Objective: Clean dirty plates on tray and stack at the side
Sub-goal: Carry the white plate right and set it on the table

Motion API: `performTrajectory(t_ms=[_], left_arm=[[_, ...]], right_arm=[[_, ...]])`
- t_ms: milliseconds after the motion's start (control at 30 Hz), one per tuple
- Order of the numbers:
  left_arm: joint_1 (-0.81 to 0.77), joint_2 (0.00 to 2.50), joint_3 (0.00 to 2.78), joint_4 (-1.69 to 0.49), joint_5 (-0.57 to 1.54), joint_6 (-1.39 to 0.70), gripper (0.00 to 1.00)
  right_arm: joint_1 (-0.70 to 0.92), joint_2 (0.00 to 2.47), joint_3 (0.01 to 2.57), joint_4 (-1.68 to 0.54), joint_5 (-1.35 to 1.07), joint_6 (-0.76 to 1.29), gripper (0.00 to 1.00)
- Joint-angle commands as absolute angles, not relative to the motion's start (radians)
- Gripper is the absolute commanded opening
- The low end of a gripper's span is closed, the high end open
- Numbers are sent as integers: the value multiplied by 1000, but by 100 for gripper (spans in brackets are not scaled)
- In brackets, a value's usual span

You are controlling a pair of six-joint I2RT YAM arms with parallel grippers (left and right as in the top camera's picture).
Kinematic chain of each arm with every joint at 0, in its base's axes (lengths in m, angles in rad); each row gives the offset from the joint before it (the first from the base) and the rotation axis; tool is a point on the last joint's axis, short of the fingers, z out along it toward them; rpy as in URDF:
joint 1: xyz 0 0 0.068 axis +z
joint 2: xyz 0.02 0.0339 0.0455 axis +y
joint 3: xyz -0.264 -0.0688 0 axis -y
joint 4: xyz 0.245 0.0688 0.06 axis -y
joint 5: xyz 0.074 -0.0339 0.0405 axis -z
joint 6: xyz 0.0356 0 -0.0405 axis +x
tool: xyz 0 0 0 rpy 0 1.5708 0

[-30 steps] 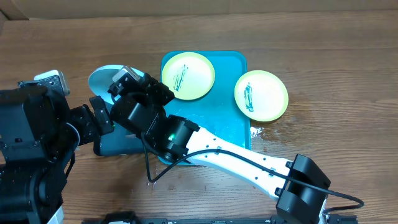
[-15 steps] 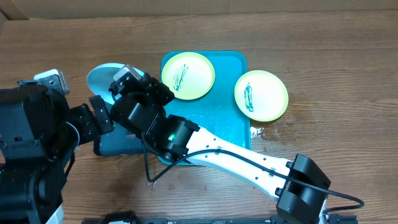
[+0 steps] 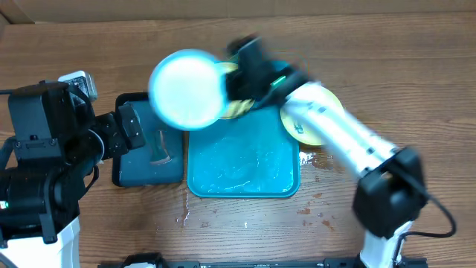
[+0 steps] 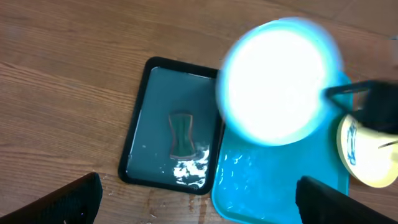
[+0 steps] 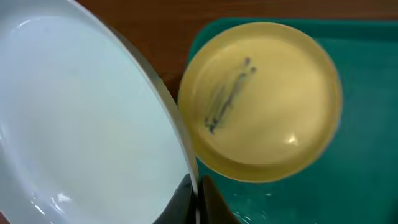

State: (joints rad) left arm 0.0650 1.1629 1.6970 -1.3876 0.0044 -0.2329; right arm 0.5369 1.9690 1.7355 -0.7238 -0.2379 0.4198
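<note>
Clamping a lifted plate (image 3: 186, 88) above the tray (image 3: 242, 167)

The tabletop (image 3: 416, 89) carried the turquoise tray, wet, with a black tray (image 3: 137, 167) just beside its left edge. The lifted plate was motion-blurred, its face glaring white, no scribble showing. A second plate (image 5: 261, 99), yellowish with a dark scribble, lay at the tray's far-left corner; a third plate (image 3: 332, 99) sat by its right edge, partly hidden. The right gripper (image 5: 196, 199) pinched the lifted plate's rim; the left gripper (image 4: 198, 183) stood spread wide.
</note>
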Motion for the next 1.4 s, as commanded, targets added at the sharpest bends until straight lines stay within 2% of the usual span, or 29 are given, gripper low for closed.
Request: performTrajectory(t_ms=[0, 167, 300, 400, 567, 800, 933, 967, 1067, 1233, 1367], left_arm=[[59, 1179, 1706, -1384, 19, -239, 100], [58, 1206, 1706, -1385, 19, -239, 100], [58, 1234, 1706, -1385, 19, -239, 100], [58, 1259, 1706, -1385, 19, -239, 100], [58, 1296, 1706, -1385, 19, -239, 100], [58, 1355, 1706, -1384, 19, -239, 100], [58, 1383, 1706, -1388, 38, -240, 100], [58, 1388, 1706, -1393, 53, -240, 100], [58, 1391, 1706, -1440, 107, -240, 100], [57, 1385, 1715, -1413, 209, -165, 100], [57, 1360, 1716, -1397, 261, -102, 100]], right_arm=[[338, 1858, 1758, -800, -687, 492, 4], [43, 1804, 1758, -1053, -558, 490, 4], [-179, 1803, 1745, -1248, -314, 468, 4], [-328, 1803, 1682, -1318, -141, 468, 4], [-451, 1803, 1521, -1306, -100, 479, 4], [-484, 1803, 1283, -1193, -86, 480, 4], [-467, 1803, 1217, -1168, -87, 478, 20], [-461, 1801, 1220, -1168, -94, 468, 28], [-432, 1767, 1238, -1168, -118, 429, 37], [-287, 1629, 1251, -1042, -364, 192, 40], [-139, 1613, 1251, -917, -355, 144, 48]])
